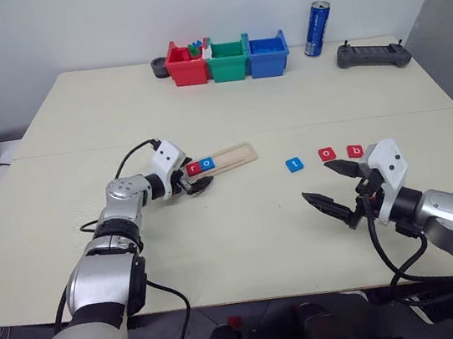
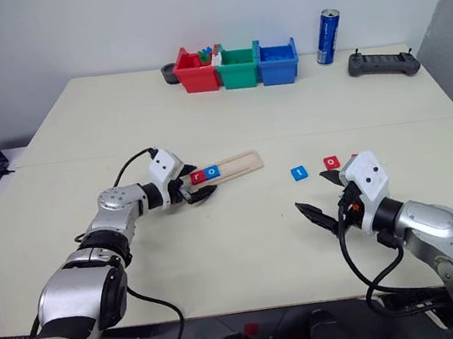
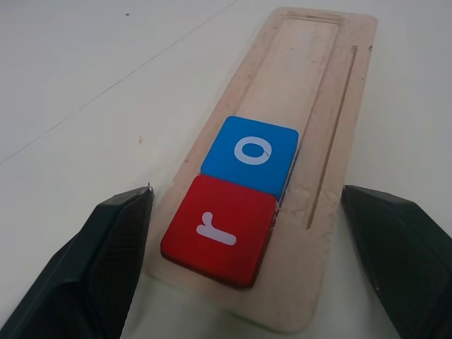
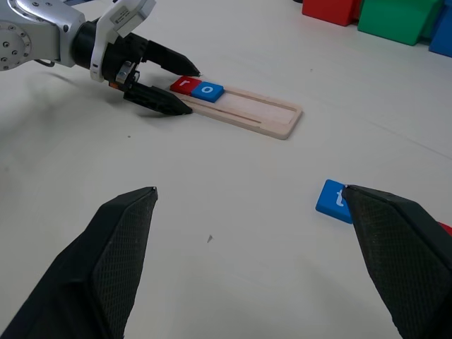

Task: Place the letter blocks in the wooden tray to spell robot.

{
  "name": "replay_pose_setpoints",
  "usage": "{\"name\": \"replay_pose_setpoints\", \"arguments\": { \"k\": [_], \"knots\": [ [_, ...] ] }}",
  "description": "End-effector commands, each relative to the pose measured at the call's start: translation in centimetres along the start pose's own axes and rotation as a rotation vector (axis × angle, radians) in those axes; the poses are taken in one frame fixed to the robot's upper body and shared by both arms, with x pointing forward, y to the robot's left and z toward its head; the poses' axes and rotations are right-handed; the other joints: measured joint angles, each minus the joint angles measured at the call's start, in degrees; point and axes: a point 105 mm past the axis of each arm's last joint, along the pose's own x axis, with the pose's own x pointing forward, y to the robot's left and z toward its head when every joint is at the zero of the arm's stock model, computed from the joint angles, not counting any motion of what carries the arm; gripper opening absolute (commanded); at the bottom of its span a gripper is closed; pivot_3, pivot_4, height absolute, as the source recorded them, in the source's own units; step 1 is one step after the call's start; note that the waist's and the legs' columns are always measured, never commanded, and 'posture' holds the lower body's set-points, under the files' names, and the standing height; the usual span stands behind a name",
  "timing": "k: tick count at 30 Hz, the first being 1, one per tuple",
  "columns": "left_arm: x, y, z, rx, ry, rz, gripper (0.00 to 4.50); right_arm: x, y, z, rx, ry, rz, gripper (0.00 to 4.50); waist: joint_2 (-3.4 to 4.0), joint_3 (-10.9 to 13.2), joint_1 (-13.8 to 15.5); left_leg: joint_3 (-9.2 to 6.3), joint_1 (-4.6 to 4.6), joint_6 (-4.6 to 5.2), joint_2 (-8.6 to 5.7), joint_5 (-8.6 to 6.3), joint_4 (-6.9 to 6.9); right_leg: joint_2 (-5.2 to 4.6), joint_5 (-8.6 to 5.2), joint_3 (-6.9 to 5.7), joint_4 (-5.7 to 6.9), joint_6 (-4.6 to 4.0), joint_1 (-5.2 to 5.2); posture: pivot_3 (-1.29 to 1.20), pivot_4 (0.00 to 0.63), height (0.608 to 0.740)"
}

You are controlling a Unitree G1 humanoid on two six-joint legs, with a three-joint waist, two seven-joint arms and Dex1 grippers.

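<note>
I have the left gripper [image 1: 194, 182] down at the near end of the wooden tray [image 1: 237, 154], its jaws spread wide so that one black finger sits on either side of that end without holding anything. From the left wrist camera the red r block [image 3: 219, 229] lies flat in the tray's groove at the end closest to the fingers, and the blue o block [image 3: 250, 154] sits right behind it, the two touching edge to edge; the rest of the groove beyond them is bare wood. The tray lies at a slight angle on the pale table [image 1: 219, 238], a little left of the middle. Off to the right of the tray, well apart from it, I see the blue t block [image 1: 295, 163], then a red o block [image 1: 327, 154] just beside it, and a third red block [image 1: 355, 150] next in the row, which I take to be the b, though the right gripper partly hides it. My right gripper [image 1: 335, 184] hovers above the table just in front of those three loose blocks, jaws wide and empty. Along the far edge stand the red, green and blue bins [image 1: 227, 58], a blue can [image 1: 317, 29] and a black controller [image 1: 372, 54].
</note>
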Motion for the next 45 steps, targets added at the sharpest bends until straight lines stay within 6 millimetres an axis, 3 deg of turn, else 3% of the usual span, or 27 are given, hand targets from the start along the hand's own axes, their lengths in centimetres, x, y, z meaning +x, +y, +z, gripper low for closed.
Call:
{"name": "replay_pose_setpoints", "arguments": {
  "k": [1,15,28,39,45],
  "knots": [
    [-1.0,1.1,-0.5,-0.007,0.015,0.055,4.5,-0.1,0.4,1.5,-0.037,-0.048,0.012,4.46,0.0,0.0,-0.02,0.0,0.0,0.0,0.0,0.0,0.0,0.0,0.0,0.0,0.0,0.0,0.0,0.0,0.15,0.74],
    [-1.0,0.2,-2.2,-0.093,0.077,0.007,4.5,0.3,0.5,2.1,-0.04,-0.065,0.019,4.46,0.02,-0.03,-0.09,0.01,0.04,0.0,0.01,0.0,0.0,0.0,0.0,0.0,0.03,0.0,0.0,0.0,0.15,0.74],
    [-0.8,-1.8,-0.9,-0.081,0.038,-0.198,4.5,0.4,0.1,2.2,-0.043,-0.075,-0.004,4.46,0.02,-0.05,0.07,0.02,0.06,0.0,-0.02,0.0,0.0,-0.02,0.0,0.0,0.02,0.0,0.04,0.0,0.15,0.74],
    [-1.2,-0.1,-0.6,-0.018,0.034,-0.077,4.5,1.0,0.0,2.4,-0.049,-0.087,0.014,4.46,0.02,-0.05,0.04,-0.01,0.05,0.0,-0.01,0.0,0.02,-0.02,0.0,-0.02,0.03,0.0,0.04,0.0,0.15,0.74],
    [-0.8,-0.9,-1.0,-0.029,0.0,-0.069,4.5,1.2,0.2,2.4,-0.05,-0.093,0.017,4.46,0.02,-0.06,0.05,-0.03,0.06,0.0,0.01,0.0,0.02,-0.01,0.0,-0.04,0.06,0.0,0.04,0.0,0.15,0.74]
  ]
}}
